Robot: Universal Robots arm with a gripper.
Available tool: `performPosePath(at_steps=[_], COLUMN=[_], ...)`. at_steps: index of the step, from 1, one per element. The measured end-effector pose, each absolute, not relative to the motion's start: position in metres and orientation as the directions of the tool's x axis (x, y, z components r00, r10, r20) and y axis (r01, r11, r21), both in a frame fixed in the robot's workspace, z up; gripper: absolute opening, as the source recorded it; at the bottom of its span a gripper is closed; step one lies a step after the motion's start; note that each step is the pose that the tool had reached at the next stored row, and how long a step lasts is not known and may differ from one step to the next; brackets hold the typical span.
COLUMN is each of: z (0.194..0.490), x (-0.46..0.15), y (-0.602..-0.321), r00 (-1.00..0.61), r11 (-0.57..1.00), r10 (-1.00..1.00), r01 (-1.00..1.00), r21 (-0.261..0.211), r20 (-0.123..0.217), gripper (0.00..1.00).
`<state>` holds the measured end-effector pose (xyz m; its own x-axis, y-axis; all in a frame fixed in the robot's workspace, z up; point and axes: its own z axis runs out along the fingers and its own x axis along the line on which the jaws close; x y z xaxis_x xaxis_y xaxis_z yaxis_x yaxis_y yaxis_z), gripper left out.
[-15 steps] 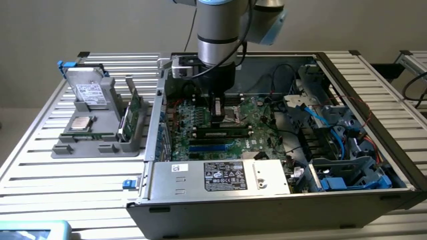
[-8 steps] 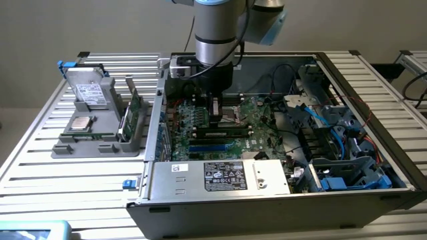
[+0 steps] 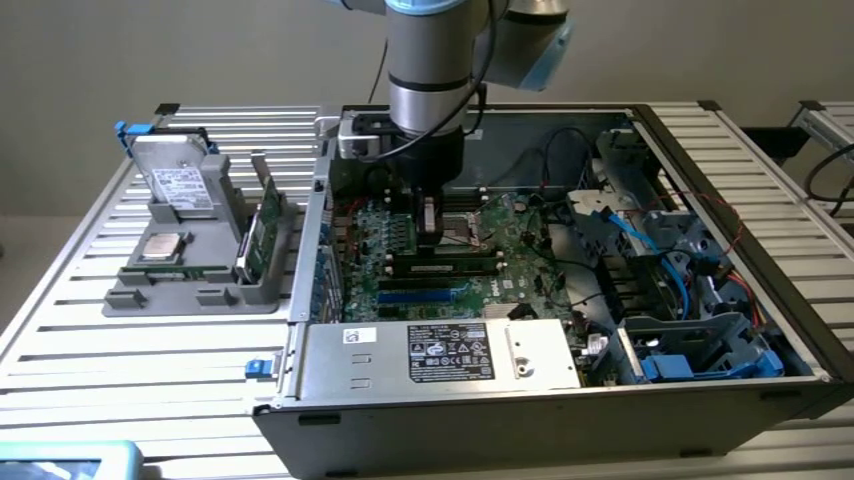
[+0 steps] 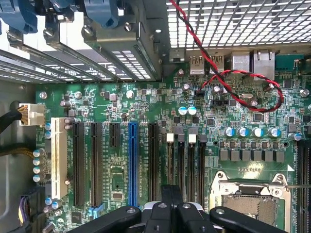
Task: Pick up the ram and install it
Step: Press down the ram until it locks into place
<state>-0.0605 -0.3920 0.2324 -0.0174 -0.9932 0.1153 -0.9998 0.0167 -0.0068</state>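
A big computer case (image 3: 534, 440) lies open on a slatted metal surface (image 3: 107, 350). Inside it you can see the big green motherboard (image 3: 521, 225).

The robot arm reaches down into the case from above. Its gripper (image 3: 434, 240) is low over the middle of the motherboard. The jaws are pressed together.

The ram (image 3: 447, 268) is a long, thin, dark stick. It stands on edge in a memory slot, right under the gripper. The jaws do not pinch it, but I cannot tell if they touch the top of it.

In the wrist view, the black gripper (image 4: 171, 191) is close above the motherboard (image 4: 116, 111). A long blue slot (image 4: 132, 155) runs beside some black slots. A shiny metal chip socket (image 4: 252, 194) sits near the gripper. A red and black wire (image 4: 243, 73) loops over the board.

At the near end of the case is a grey metal box (image 3: 441, 352) with a white label. Blue cables (image 3: 641, 240) run along the exterior view's right side of the case.

Outside the case, on the exterior view's left, a grey tray (image 3: 200, 295) sits on the surface. A green card stands on edge in it.
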Motion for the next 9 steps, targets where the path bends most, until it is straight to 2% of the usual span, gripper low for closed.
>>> performPosePath(at_steps=[9], z=[0.2275], x=[-0.0617], y=[-0.3913], r00=[-0.017], r11=[0.017], r10=[-0.994], r01=[-1.000], r21=[-0.007], r20=[0.109], gripper=[0.11])
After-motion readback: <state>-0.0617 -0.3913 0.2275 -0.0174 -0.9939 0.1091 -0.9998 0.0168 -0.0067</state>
